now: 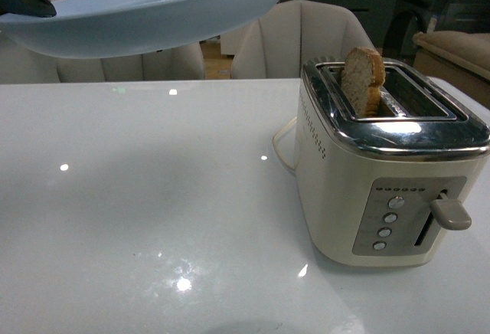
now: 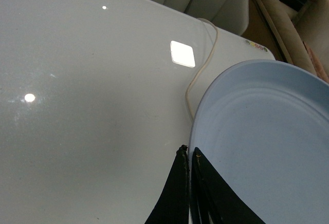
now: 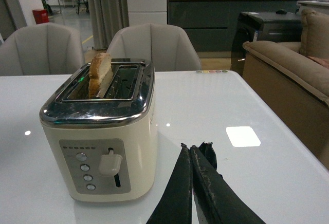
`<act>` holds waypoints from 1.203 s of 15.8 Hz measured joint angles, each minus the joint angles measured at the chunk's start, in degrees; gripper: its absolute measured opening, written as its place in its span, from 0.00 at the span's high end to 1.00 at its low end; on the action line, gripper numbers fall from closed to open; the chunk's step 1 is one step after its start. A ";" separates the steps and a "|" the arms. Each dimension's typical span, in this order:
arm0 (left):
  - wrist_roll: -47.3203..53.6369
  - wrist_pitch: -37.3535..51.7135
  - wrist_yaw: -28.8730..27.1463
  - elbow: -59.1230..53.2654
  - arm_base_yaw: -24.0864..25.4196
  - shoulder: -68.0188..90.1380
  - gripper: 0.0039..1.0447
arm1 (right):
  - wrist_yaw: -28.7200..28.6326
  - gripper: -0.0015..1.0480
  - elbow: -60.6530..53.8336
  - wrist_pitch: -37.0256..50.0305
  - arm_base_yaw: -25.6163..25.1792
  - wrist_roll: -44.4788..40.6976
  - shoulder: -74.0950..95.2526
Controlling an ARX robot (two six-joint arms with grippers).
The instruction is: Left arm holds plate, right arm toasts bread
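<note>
A pale blue plate [image 1: 153, 12] hangs over the far left corner of the table [image 1: 153, 219], with the left gripper [image 1: 31, 3] on its rim. The bread [image 1: 361, 81] stands in the cream toaster [image 1: 344, 188] near the right edge.

The toaster [image 1: 383, 188] is standing on the table [image 1: 153, 219]. The bread [image 1: 362, 81] is sticking up out of the toaster's left slot. A cord [image 1: 282, 146] is lying on the table just left of the toaster. The plate [image 1: 153, 12] is hanging in the air, higher than the toaster and to its left, and the left hand [image 1: 27, 1] is pinching the rim farthest from the toaster. Chairs [image 1: 298, 39] are standing behind the toaster, beyond the table.
</note>
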 joint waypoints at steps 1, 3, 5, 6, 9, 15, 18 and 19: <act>0.00 0.00 -0.02 0.00 0.00 -0.02 0.98 | 0.00 0.98 0.00 0.00 -0.02 0.02 0.00; 0.00 0.00 0.00 0.00 0.00 -0.02 0.98 | 0.00 0.84 0.00 0.00 -0.02 0.02 0.00; 0.00 0.00 0.00 0.00 0.00 0.00 0.98 | 0.00 0.63 0.00 -0.02 -0.02 0.04 0.00; 0.00 0.00 0.00 0.00 0.00 -0.02 0.98 | 0.00 0.51 0.00 0.00 -0.02 0.04 0.00; 0.00 0.00 0.00 0.00 0.00 -0.02 0.98 | 0.00 0.17 0.00 0.00 -0.02 0.04 0.00; 0.00 0.00 0.00 0.00 0.00 0.00 0.98 | 0.00 0.06 0.00 0.00 -0.02 0.09 0.00; 0.00 0.00 0.00 0.00 0.00 -0.02 0.98 | 0.00 0.06 0.00 0.00 -0.02 0.09 0.00; 0.00 0.00 0.00 0.00 0.00 0.00 0.98 | 0.00 0.06 0.00 0.00 -0.02 0.09 0.00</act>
